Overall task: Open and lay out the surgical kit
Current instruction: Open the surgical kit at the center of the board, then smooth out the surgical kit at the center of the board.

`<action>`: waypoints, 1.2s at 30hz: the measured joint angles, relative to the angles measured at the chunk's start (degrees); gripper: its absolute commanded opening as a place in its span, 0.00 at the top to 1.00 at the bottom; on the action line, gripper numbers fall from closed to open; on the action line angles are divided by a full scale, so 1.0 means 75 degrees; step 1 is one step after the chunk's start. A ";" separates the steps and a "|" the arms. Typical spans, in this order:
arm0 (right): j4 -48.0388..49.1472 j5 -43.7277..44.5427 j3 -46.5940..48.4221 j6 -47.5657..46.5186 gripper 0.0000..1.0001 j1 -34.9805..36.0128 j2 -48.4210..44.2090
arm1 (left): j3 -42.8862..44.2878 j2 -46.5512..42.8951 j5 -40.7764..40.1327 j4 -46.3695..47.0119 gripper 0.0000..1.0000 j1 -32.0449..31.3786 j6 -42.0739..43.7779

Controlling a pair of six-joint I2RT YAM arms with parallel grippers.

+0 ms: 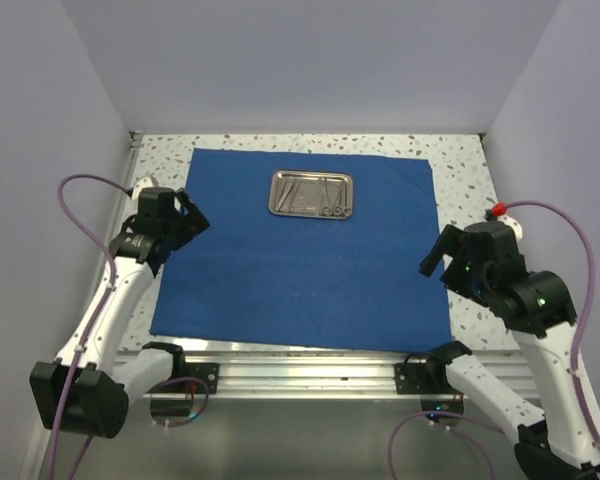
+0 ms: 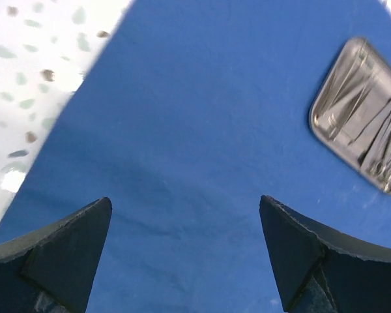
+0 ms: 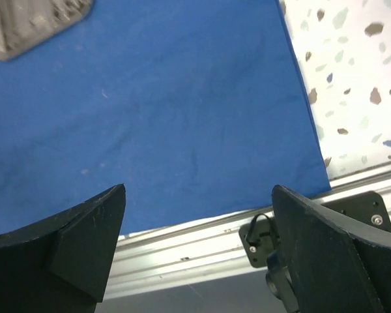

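Closest to your lens in the left wrist view are the two dark fingers of the left gripper (image 2: pixel 186 202), spread wide with nothing between them, only flat blue cloth below. The right gripper (image 3: pixel 199 189) is just as wide and just as empty. It hangs over the lower right corner of the cloth wrap (image 1: pixel 300 270), with the aluminium rail (image 3: pixel 182 248) showing under its fingers.

In the top view the wrap lies opened out flat across the speckled table (image 1: pixel 460 160), so the unfolding looks done. The steel tray (image 1: pixel 312 193) sits on the cloth in the upper centre of the frame, with its long axis running left to right. The instruments (image 1: pixel 315 197) are bunched inside it. They look thin and overlapping, and you cannot pick out single pieces from here.

What matters for your next move is where the tray lies from each pincer. From the left gripper it is to the right and almost level. From the right gripper it is to the left and clearly higher in the frame. The left arm looks slightly nearer, and its wrist camera has most of the tray in view at the right edge. The right wrist camera catches only one corner, at upper left.

I judge that lifting instruments out and spreading them on the bare cloth is what remains.
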 measured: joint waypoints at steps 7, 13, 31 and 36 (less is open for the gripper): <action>0.1737 -0.1058 -0.0600 -0.0344 0.38 -0.0297 0.3319 | 0.0714 0.2792 0.1064 0.0606 0.00 -0.0157 0.1072; 0.3022 -0.1550 0.0137 -0.0743 0.61 -0.1288 0.5802 | 0.2028 0.5071 0.1309 0.0836 0.00 -0.0163 0.1682; 0.3471 -0.1751 0.5922 -0.1856 0.82 -0.1926 1.2185 | 0.2865 0.6723 0.1061 0.0804 0.00 -0.0108 0.1448; 0.3480 -0.1926 0.7699 -0.1836 0.82 -0.2043 1.3254 | 0.2844 0.6703 0.1070 0.0828 0.00 -0.0047 0.1072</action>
